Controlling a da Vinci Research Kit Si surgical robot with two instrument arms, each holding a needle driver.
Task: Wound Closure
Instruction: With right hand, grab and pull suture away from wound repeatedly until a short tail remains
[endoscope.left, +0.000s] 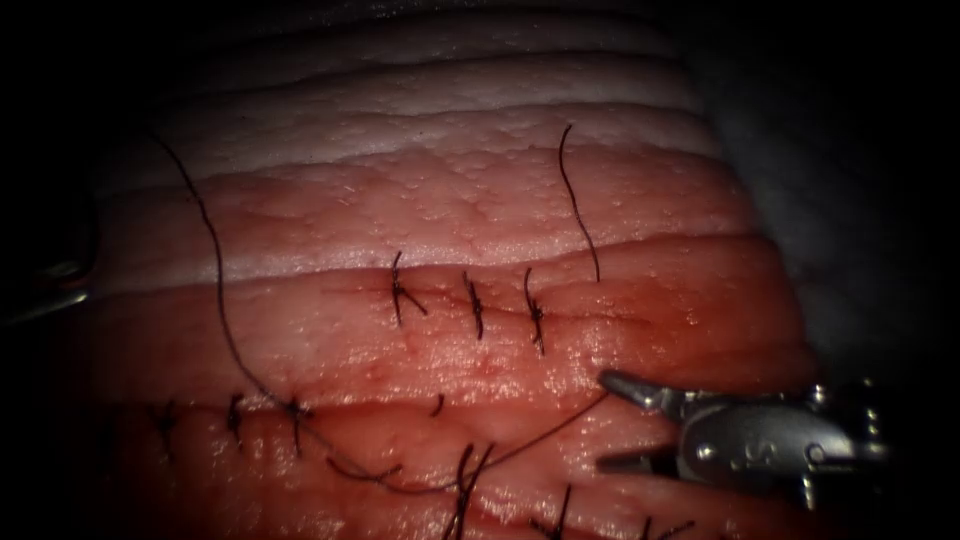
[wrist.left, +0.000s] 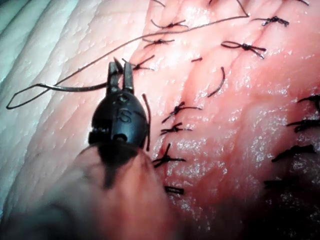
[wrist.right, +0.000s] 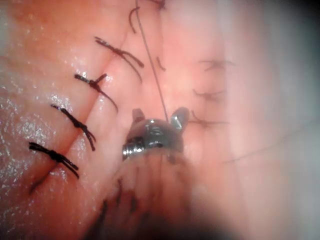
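- Right tool (endoscope.left: 603, 420) comes in low on the endoscope's right with its jaws wide open and nothing clamped. In its wrist view the thread (endoscope.left: 215, 260) runs straight down between the two open jaws.
- Your left tool (wrist.left: 121, 70) has its jaws almost closed. A dark strand meets them at the base and looks pinched there, so I'd call that a hold on the thread. It's thicker at that spot though, so I can't swear it isn't the needle's tail.
- Needle: honestly can't pick it out anywhere, and I see nothing like it stuck in the tissue (endoscope.left: 450, 200).
- The thread sweeps from upper left down into the lower row of stitches (endoscope.left: 295, 410), then slants up to the right tool's upper jaw. It's slack, and it loops beside the left tool.
- My guess is you're mid thread handling, not driving.
- Whatever comes next, you need the right jaws squarely on that strand and clear of the tied stitches. Watch that the slack doesn't snag.
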